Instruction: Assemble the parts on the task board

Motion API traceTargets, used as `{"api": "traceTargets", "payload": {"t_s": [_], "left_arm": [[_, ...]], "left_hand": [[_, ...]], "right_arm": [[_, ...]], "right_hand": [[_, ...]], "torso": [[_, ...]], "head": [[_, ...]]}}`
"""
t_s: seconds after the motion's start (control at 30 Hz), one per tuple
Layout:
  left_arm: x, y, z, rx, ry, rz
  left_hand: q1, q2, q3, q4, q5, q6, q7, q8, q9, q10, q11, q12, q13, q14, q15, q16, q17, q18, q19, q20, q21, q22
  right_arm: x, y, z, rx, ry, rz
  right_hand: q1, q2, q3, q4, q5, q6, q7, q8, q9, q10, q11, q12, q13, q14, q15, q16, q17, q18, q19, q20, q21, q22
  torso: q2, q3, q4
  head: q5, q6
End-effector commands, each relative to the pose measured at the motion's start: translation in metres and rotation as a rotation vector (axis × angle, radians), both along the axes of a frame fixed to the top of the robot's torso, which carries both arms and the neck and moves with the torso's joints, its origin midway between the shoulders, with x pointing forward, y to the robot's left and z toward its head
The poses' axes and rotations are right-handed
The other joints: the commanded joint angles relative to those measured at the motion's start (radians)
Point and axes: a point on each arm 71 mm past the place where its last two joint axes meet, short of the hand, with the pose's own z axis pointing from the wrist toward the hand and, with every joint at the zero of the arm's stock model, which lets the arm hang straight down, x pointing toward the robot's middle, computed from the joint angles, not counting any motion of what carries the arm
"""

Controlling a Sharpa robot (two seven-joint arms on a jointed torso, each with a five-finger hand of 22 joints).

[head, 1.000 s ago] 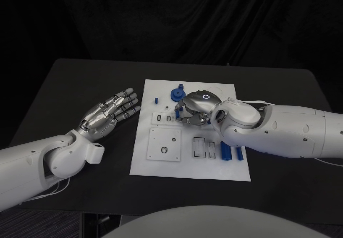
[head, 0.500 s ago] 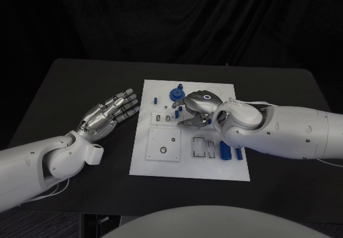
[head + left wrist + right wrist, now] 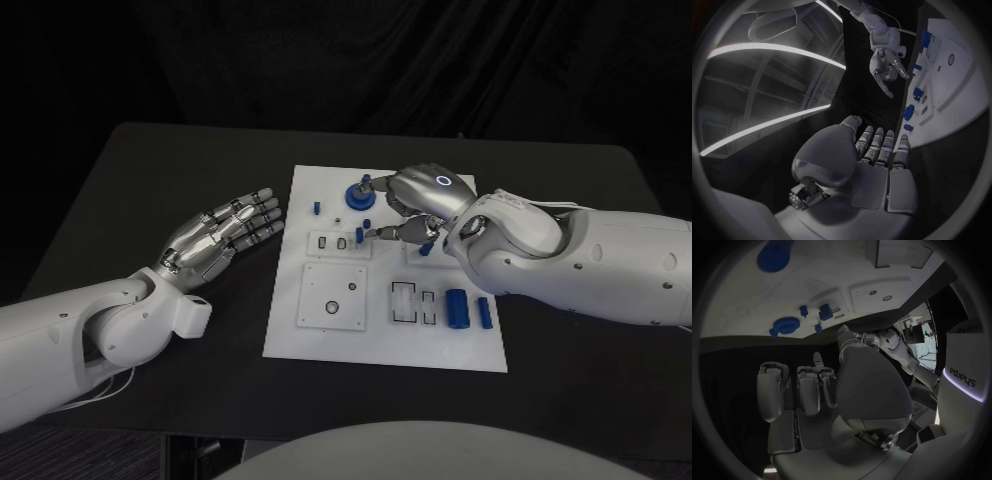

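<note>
The white task board [image 3: 332, 340] lies in the middle of the black table. A round blue part [image 3: 355, 196] stands near its far edge, with a thin blue peg [image 3: 316, 208] to its left. A small blue piece [image 3: 359, 235] stands by the slotted block, and two blue cylinders [image 3: 457, 307] lie on the board's right side. My right hand [image 3: 414, 206] hovers over the far middle of the board, its fingers loosely curved downward and holding nothing. My left hand [image 3: 219, 236] hovers, fingers straight, over the table left of the board.
A raised square plate [image 3: 333, 292] with a hole sits on the near left of the board, with two slotted recesses [image 3: 411, 300] beside it. Bare black table [image 3: 159, 170] surrounds the board. The right forearm [image 3: 577, 260] covers the board's right edge.
My right hand has risen a little and shifted slightly over the board's far middle. The left hand has barely moved.
</note>
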Motion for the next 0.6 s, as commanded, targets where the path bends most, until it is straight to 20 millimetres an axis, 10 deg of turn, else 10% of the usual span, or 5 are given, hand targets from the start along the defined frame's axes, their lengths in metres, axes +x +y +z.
{"api": "traceTargets", "payload": {"t_s": [0.03,0.27,0.47,0.6], "left_arm": [[0.006,0.006,0.013,-0.048,-0.094,0.108],[0.026,0.007,0.032,-0.034,-0.11,0.144],[0.043,0.004,0.045,0.027,-0.109,0.14],[0.055,-0.003,0.049,0.137,-0.058,0.058]], "left_hand": [[-0.01,-0.004,0.015,0.007,0.007,0.014,0.005,0.006,0.001,0.019,0.0,0.022,0.002,0.043,0.002,0.045,0.007,0.012,0.027,-0.001,0.017,0.006],[-0.022,-0.02,0.025,0.039,-0.011,-0.055,-0.037,-0.02,-0.008,-0.03,-0.022,-0.019,-0.004,0.031,0.019,0.062,0.002,-0.006,0.031,-0.001,0.018,0.004],[-0.01,-0.042,0.028,0.081,-0.026,-0.012,-0.033,-0.006,0.0,0.04,0.005,0.135,0.022,0.13,0.034,0.182,0.02,-0.011,0.091,0.008,0.051,0.014],[-0.053,-0.044,-0.03,0.162,-0.198,0.055,-0.014,0.027,0.011,0.031,0.03,0.166,0.023,0.095,0.042,0.182,0.012,-0.012,0.094,0.018,0.05,0.01]], "right_arm": [[-0.001,-0.005,0.013,0.048,-0.06,0.025],[0.006,-0.026,0.024,0.048,-0.099,-0.023],[0.014,-0.041,0.023,0.035,-0.083,-0.075],[0.019,-0.05,0.021,0.021,-0.067,-0.108]], "right_hand": [[0.008,0.025,0.013,-0.002,-0.004,0.017,0.001,0.009,0.001,0.105,0.003,0.006,0.262,0.106,-0.002,0.002,0.263,-0.006,0.072,0.0,0.008,0.24],[0.037,0.05,0.027,-0.007,-0.005,0.051,0.0,0.024,0.0,0.106,0.002,0.007,0.263,0.106,-0.003,0.002,0.263,-0.008,0.076,0.0,0.016,0.242],[0.048,0.063,0.03,-0.008,-0.004,0.07,0.0,0.032,0.0,0.106,0.002,0.007,0.263,0.106,-0.004,0.002,0.263,-0.009,0.078,0.0,0.019,0.244],[0.06,0.075,0.034,-0.012,-0.001,0.089,0.002,0.041,0.001,0.106,0.003,0.007,0.263,0.106,-0.003,0.002,0.263,-0.008,0.077,0.0,0.017,0.243]], "torso": [[-0.01,0.0029,-0.0066],[-0.047,0.0125,-0.0158],[-0.098,0.0329,-0.0366],[-0.117,0.0401,-0.0511]], "head": [[0.009,0.012],[0.028,0.002],[0.06,-0.018],[0.073,-0.018]]}}
